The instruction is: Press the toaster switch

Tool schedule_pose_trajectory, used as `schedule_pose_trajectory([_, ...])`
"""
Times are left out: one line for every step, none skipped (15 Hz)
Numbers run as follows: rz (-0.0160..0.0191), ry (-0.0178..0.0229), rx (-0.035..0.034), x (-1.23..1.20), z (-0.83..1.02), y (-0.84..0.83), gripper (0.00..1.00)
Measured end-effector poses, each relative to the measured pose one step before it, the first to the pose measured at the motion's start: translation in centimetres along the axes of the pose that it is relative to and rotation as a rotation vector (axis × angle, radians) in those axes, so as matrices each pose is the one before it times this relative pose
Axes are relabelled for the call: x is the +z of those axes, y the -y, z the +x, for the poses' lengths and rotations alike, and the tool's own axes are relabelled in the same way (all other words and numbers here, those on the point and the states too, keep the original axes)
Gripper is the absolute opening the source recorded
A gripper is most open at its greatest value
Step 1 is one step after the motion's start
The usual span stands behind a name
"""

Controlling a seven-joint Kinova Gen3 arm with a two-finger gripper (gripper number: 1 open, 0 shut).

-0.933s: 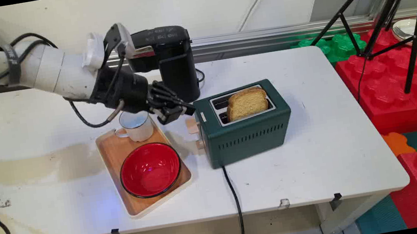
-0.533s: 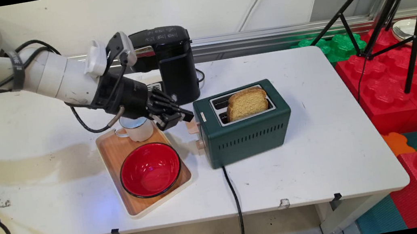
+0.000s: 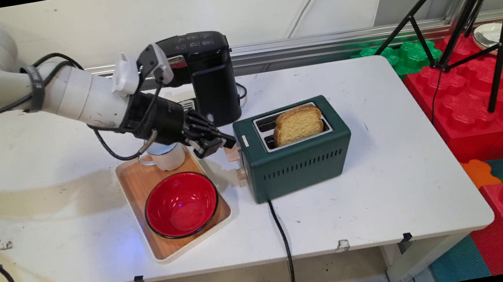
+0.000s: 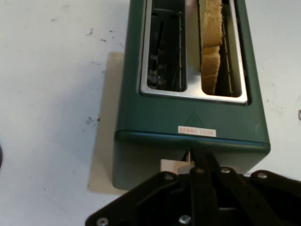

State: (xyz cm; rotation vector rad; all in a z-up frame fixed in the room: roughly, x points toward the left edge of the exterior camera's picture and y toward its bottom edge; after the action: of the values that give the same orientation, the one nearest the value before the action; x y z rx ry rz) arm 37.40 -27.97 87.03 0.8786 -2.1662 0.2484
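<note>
A dark green two-slot toaster [image 3: 299, 164] stands mid-table with a slice of toast [image 3: 297, 123] sticking up from its near slot. The far slot is empty. My gripper [image 3: 228, 143] is shut, its fingers pressed together, the tips at the toaster's left end just above the cream lever [image 3: 232, 154]. In the hand view the joined fingertips [image 4: 200, 157] meet the toaster's [image 4: 193, 113] top edge, with the lever [image 4: 171, 165] just beside and below them. The toast [image 4: 211, 52] stands in the right slot.
Under my wrist, a wooden tray [image 3: 137, 186] holds a white mug [image 3: 166, 157] and a red bowl [image 3: 180, 204]. A black coffee machine [image 3: 207, 73] stands behind. The toaster's cord [image 3: 285, 249] runs off the front edge. A tripod [image 3: 483, 5] and foam blocks [image 3: 482, 103] are at right.
The arm has swung a little to the right and the gripper's tip has dropped slightly toward the toaster's lever. The toast and the toaster have not moved.
</note>
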Motion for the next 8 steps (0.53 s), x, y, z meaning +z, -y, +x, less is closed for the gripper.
schedule_pose_trajectory([-0.00157, 0.00199, -0.00194, 0.298, -0.008, 0.043, 0.00])
schedule_pose_trajectory([-0.00192, 0.00195, -0.00141, 0.290, -0.009, 0.028, 0.00])
schedule_pose_trajectory([-0.00087, 0.00154, -0.00074, 0.240, -0.016, 0.026, 0.00])
schedule_pose_trajectory([-0.00070, 0.00232, -0.00066, 0.274, -0.035, 0.043, 0.00])
schedule_pose_trajectory([-0.00086, 0.00333, -0.00121, 0.281, -0.061, 0.053, 0.00])
schedule_pose_trajectory([-0.00103, 0.00424, -0.00106, 0.246, -0.092, 0.044, 0.00])
schedule_pose_trajectory([-0.00099, 0.00434, -0.00105, 0.273, -0.129, 0.063, 0.00])
schedule_pose_trajectory([-0.00083, 0.00453, 0.00008, 0.266, -0.144, 0.070, 0.00])
